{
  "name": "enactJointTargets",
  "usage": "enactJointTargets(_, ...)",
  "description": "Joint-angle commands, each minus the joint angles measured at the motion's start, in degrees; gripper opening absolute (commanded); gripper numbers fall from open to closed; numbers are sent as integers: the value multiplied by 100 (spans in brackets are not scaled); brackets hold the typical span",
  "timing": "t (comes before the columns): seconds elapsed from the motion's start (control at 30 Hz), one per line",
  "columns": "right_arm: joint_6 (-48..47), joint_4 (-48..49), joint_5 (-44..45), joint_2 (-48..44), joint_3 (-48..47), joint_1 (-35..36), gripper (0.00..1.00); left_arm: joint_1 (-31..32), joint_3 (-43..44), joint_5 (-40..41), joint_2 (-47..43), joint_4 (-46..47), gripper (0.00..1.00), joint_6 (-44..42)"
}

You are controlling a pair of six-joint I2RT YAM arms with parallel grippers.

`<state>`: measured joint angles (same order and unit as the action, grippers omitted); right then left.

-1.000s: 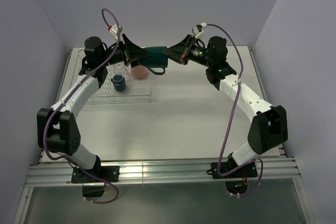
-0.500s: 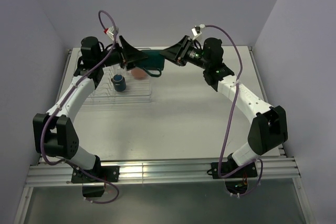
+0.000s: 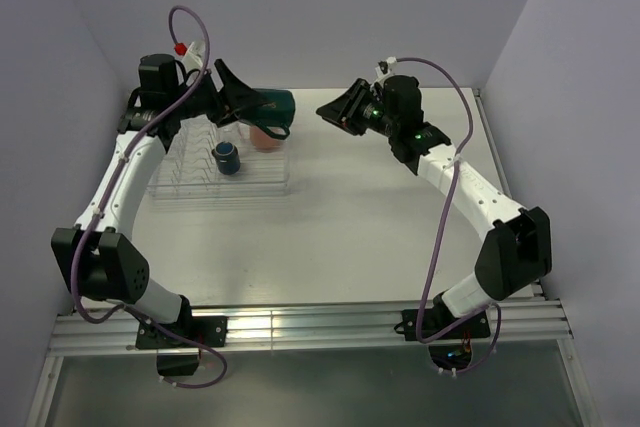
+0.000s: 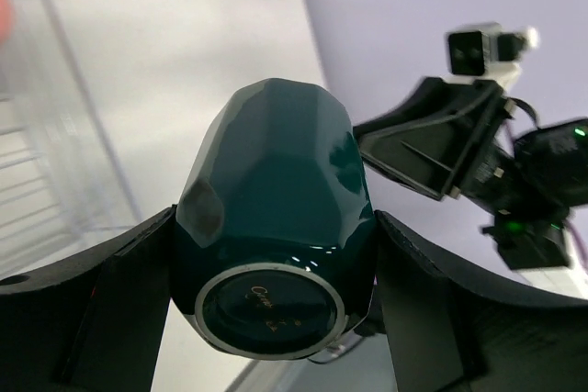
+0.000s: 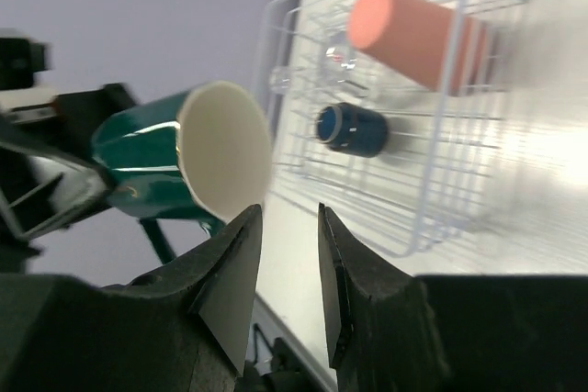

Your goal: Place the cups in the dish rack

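My left gripper (image 3: 248, 107) is shut on the teal mug (image 3: 273, 104) and holds it on its side in the air, at the dish rack's far right corner. In the left wrist view the mug's base (image 4: 271, 305) faces the camera between the fingers. My right gripper (image 3: 332, 113) is open and empty, a short way right of the mug's cream mouth (image 5: 225, 149). The wire dish rack (image 3: 175, 185) holds the salmon-pink tumbler (image 3: 266, 137) and the navy mug (image 3: 227, 157). A clear glass tumbler (image 5: 340, 54) shows faintly in the rack.
The rack stands at the table's back left, close to the left wall. The white table (image 3: 380, 227) stretches to the right and front of it. The purple back wall is just behind both grippers.
The left arm has drawn the teal mug leftward over the rack's corner. The right gripper, which was at the mug's mouth, has parted from it and moved back to the right.
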<state>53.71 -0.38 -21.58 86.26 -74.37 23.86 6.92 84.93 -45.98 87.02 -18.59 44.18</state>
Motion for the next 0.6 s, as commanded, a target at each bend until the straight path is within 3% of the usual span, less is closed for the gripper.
enactJointTargets(0.0,-449,-454,576,-381,-184,-4,39,-15,665,878,-265,-943,0,-911)
enactJointTargets(0.17,-651,-638,866,-548,-43,-4,39,20,903,1652,-107,-1682,0,-1438)
enactJointTargets(0.57,-950,-709,1121,-821,274,-4,39,652,1192,3594,543,-1982,0,-1773)
